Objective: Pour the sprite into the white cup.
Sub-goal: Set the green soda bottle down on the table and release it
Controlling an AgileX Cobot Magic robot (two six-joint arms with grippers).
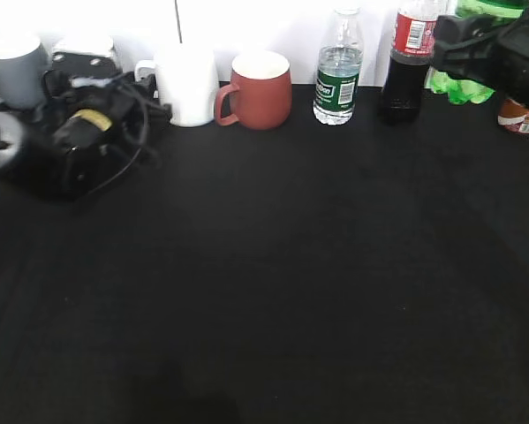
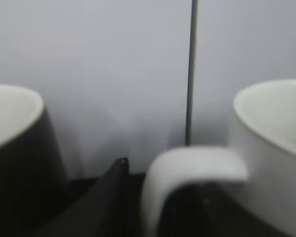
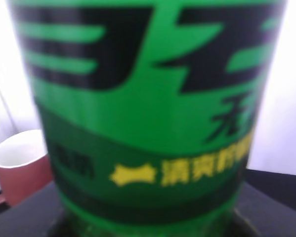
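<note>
Spanning most of the exterior view: black tabletop point(image 1: 273, 291), bare in front, with everything lined along the back edge against a pale wall. Held upright off the table at the far right of that row: the sprite point(image 1: 463, 84), long axis vertical, partly hidden behind the right gripper point(image 1: 476, 49), which sits at the bottle's upper body. Filling the right wrist view edge to edge: the green label with dark lettering, so bottle squarely in front of those jaws and very close; clamped on it. Resting left of centre in the row: the white cup point(image 1: 186, 84), handle toward the left, well apart from the bottle, with the brick-red mug point(image 1: 260, 88), clear water bottle point(image 1: 338, 75) and cola bottle point(image 1: 407, 62) between them. Sitting just left of the cup: the left gripper point(image 1: 132, 102), handle loop looming in its wrist view beside one dark fingertip point(image 2: 119, 170); jaw state not readable there. Judged nearer the bottle: right arm, by far. Needed next, probably: lowering the bottle to the table at the right and letting go.
</note>
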